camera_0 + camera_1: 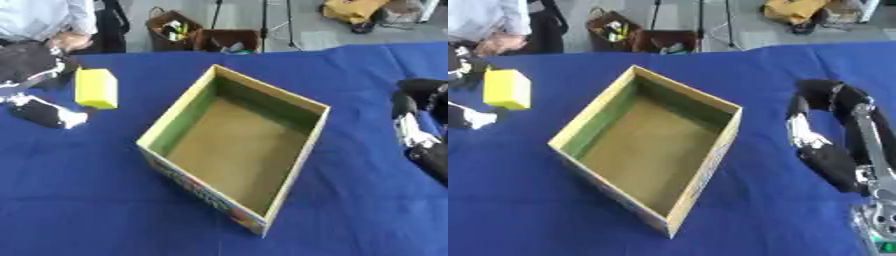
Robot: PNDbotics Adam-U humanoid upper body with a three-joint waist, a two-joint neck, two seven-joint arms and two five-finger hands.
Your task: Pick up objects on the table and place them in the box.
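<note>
beside the box (229, 145), left hand (39, 75) on yellow block (96, 88)

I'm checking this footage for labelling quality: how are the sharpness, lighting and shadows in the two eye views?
Left eye view: soft all over, with the print on the box smeared and the left hand beside the yellow block indistinct. Right eye view: equally soft; the right hand lacks finger detail. Both views: even light, no glare on the blue tablecloth, only mild shade inside the box.
</note>
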